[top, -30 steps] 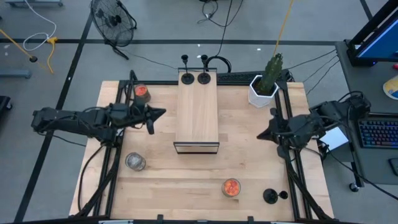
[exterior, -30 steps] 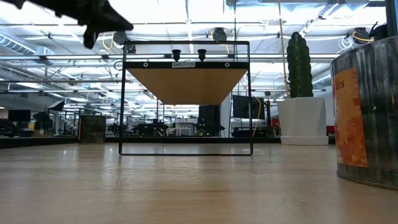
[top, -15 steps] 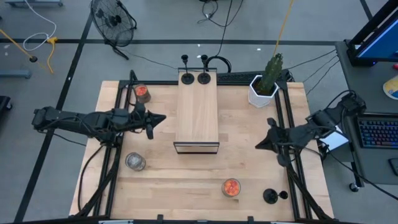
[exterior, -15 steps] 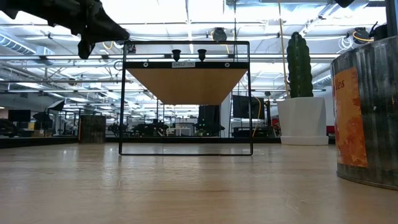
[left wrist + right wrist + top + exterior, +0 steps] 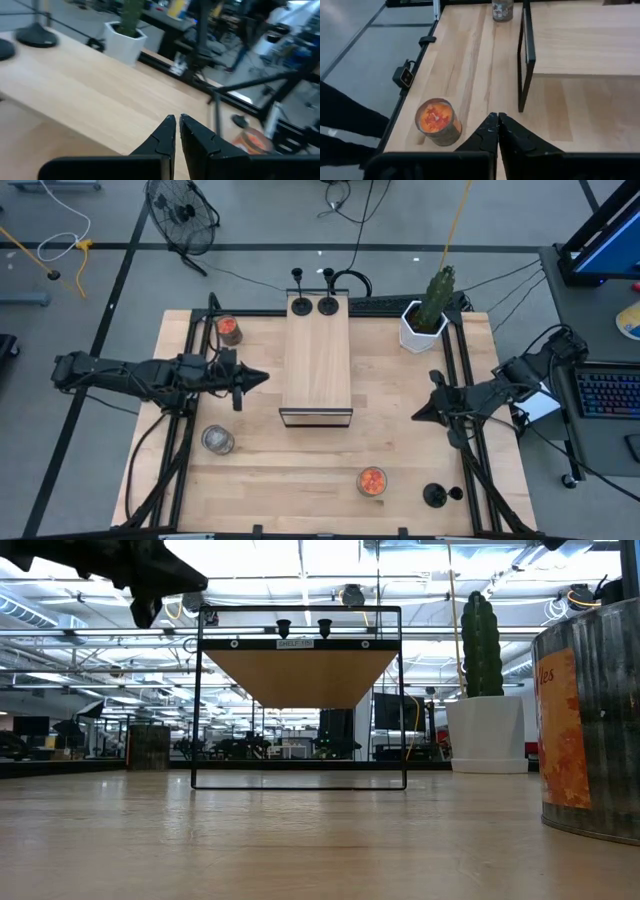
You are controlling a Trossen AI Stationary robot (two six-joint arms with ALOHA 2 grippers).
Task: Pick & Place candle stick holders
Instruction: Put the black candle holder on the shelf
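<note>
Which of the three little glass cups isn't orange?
The silvery clear cup at the table's left side, near the left arm. The other two glow orange-red inside.

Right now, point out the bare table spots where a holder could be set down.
Widest bare patch: between the wooden box and the right gripper, below the cactus pot. Another lies between the silvery cup and the orange cup. The box's far end is crowded by two black holders.
</note>
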